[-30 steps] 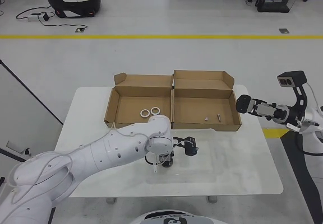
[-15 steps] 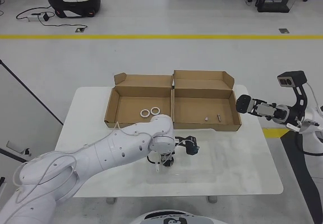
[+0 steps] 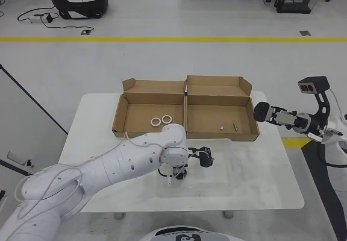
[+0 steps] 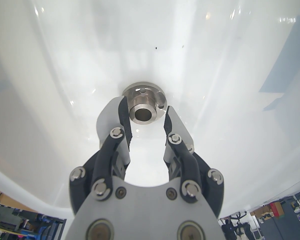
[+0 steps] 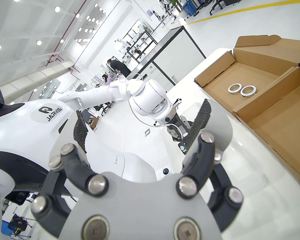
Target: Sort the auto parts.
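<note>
A silver flanged metal bushing (image 4: 143,103) stands on the white table (image 3: 252,175) near its front middle. My left gripper (image 4: 145,114) points down over it, open, with one finger on each side of the hub; one pad (image 4: 123,116) is against the hub and the other stands slightly off. In the top view the left gripper (image 3: 176,175) hides most of the part. My right gripper (image 3: 264,112) hangs open and empty beyond the table's right edge, beside the right box.
Two open cardboard boxes sit side by side at the back. The left box (image 3: 138,117) holds two white rings (image 3: 161,120); the right box (image 3: 209,117) holds two small bolts (image 3: 228,127). The rings (image 5: 241,89) also show in the right wrist view.
My left arm has shifted slightly to the right over the bushing. The right arm has not moved.
</note>
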